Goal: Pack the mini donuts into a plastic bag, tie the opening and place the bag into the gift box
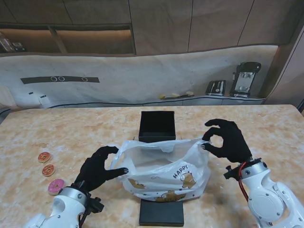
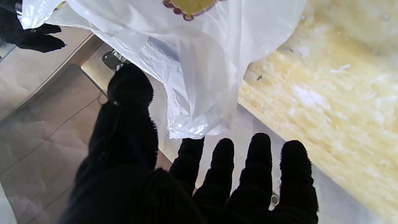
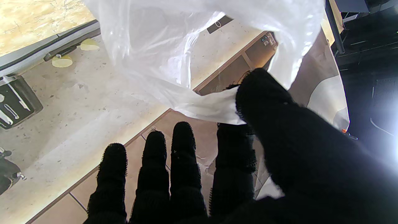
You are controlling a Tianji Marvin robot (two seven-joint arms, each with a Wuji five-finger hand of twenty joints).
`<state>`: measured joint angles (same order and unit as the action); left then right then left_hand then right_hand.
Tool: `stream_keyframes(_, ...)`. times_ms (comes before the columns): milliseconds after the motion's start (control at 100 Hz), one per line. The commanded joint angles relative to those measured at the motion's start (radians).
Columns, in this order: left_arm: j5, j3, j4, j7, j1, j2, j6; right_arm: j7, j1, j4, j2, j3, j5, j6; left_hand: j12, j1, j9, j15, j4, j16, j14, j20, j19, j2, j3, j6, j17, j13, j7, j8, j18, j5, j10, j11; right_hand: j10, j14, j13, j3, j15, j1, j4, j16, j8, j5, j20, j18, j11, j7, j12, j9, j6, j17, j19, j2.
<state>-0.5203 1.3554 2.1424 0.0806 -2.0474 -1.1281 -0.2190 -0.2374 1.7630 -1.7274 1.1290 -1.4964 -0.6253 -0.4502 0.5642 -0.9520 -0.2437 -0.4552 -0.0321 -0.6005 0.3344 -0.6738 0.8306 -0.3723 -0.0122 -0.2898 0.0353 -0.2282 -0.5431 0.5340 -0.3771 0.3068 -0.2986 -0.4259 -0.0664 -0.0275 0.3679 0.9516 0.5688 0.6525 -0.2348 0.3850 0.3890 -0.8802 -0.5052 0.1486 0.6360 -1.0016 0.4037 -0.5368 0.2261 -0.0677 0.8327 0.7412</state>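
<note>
Holding the bag point(image 1: 164, 168) up mid-worktop point(image 1: 266, 128), the left hand point(image 1: 97, 167) touches its 9 o'clock rim, grip unclear; the right hand point(image 1: 226, 139) pinches the 3 o'clock rim. Three donuts point(image 1: 48, 170) lie at 9 o'clock; the box point(image 1: 157, 126) stands at 12.

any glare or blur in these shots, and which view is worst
Right wrist view is worst: a white light flare blows out one edge beside the right hand. Left wrist view: the marble table is soft and blurred, with sheen on the plastic bag. Stand view is evenly lit and sharp.
</note>
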Motion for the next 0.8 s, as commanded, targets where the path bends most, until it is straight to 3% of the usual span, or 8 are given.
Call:
stream_keyframes(0, -0.023, 0.002, -0.007, -0.002, 0.004, -0.004, 0.02, 0.004, 0.011, 0.008, 0.008, 0.001, -0.001, -0.005, 0.011, -0.011, 0.002, -0.018, 0.02, 0.002, -0.023, 0.007, 0.017, 0.026, 0.015, 0.001, 0.011, 0.0, -0.029, 0.023, 0.028, -0.039, 0.0, -0.008, 0.013, 0.006, 0.011, 0.023, -0.009, 0.03, -0.006, 0.015, -0.008, -0.033, 0.009, -0.003, -0.01, -0.021, -0.013, -0.027, 0.057, 0.003, 0.012, 0.002)
stream_keyframes(40, -0.031, 0.003, -0.012, 0.002, 0.006, -0.004, 0.027, 0.002, 0.01, 0.012, 0.008, 0.001, 0.0, -0.007, 0.012, -0.01, 0.004, -0.017, 0.02, 0.004, -0.024, 0.01, 0.015, 0.027, 0.015, 0.006, 0.015, 0.005, -0.028, 0.024, 0.028, -0.043, 0.022, -0.011, 0.012, 0.006, 0.011, 0.023, -0.009, 0.031, -0.006, 0.015, -0.008, -0.033, 0.009, -0.003, -0.01, -0.021, -0.013, -0.026, 0.056, 0.003, 0.012, 0.002)
stream_keyframes(210, -0.036, 0.026, -0.016, 0.016, 0.003, -0.007, 0.041, 0.0, 0.007, 0.023, 0.009, 0.003, 0.003, -0.009, -0.022, 0.016, 0.035, 0.027, 0.016, 0.04, -0.031, 0.045, -0.024, 0.067, 0.021, 0.026, 0.033, 0.032, 0.043, -0.024, 0.029, -0.042, 0.023, 0.022, 0.012, 0.006, 0.01, 0.022, -0.009, 0.03, -0.008, 0.015, -0.008, -0.034, 0.009, -0.003, -0.009, -0.021, -0.013, -0.026, 0.057, 0.001, 0.013, -0.001)
stream_keyframes(300, -0.04, 0.06, -0.02, 0.043, -0.007, -0.012, 0.085, -0.005, 0.007, 0.022, 0.01, 0.001, 0.005, -0.014, -0.03, 0.034, 0.031, 0.037, 0.014, 0.048, -0.039, 0.051, -0.037, 0.123, 0.021, 0.035, 0.041, 0.035, 0.05, -0.034, 0.031, -0.029, 0.023, 0.026, 0.012, 0.007, 0.011, 0.022, -0.008, 0.031, -0.008, 0.015, -0.008, -0.033, 0.009, -0.003, -0.009, -0.021, -0.013, -0.027, 0.056, 0.001, 0.014, -0.001)
stream_keyframes(490, -0.073, 0.142, -0.032, 0.095, -0.022, -0.02, 0.156, -0.014, 0.012, 0.022, 0.012, -0.001, 0.005, -0.033, -0.029, -0.025, -0.003, 0.031, 0.015, 0.047, -0.05, 0.053, -0.04, 0.146, 0.009, 0.054, 0.033, 0.012, 0.02, -0.028, 0.038, 0.023, 0.035, 0.01, 0.012, 0.007, 0.012, 0.022, -0.007, 0.03, -0.008, 0.015, -0.007, -0.032, 0.009, -0.003, -0.008, -0.021, -0.013, -0.027, 0.056, -0.001, 0.015, 0.0)
stream_keyframes(690, -0.204, 0.234, -0.074, 0.072, -0.028, -0.009, 0.162, -0.012, 0.012, 0.022, 0.013, 0.001, 0.012, -0.036, -0.042, -0.11, -0.044, 0.035, 0.018, 0.055, -0.048, 0.064, -0.066, 0.102, -0.002, 0.081, 0.033, -0.012, -0.033, -0.018, 0.024, 0.108, 0.037, 0.007, 0.012, 0.006, 0.011, 0.024, -0.008, 0.032, -0.007, 0.015, -0.006, -0.031, 0.009, -0.003, -0.008, -0.022, -0.013, -0.026, 0.054, -0.001, 0.016, 0.0)
stream_keyframes(790, -0.31, 0.274, -0.071, 0.008, -0.052, 0.005, 0.092, -0.007, 0.014, 0.019, 0.012, 0.0, 0.012, -0.034, -0.063, -0.095, -0.059, 0.042, 0.018, 0.061, -0.036, 0.067, -0.099, 0.069, 0.009, 0.057, 0.028, -0.028, 0.037, -0.064, -0.001, 0.114, 0.031, 0.031, 0.012, 0.007, 0.012, 0.023, -0.007, 0.031, -0.007, 0.015, -0.006, -0.031, 0.008, -0.002, -0.008, -0.022, -0.013, -0.026, 0.053, -0.002, 0.017, -0.001)
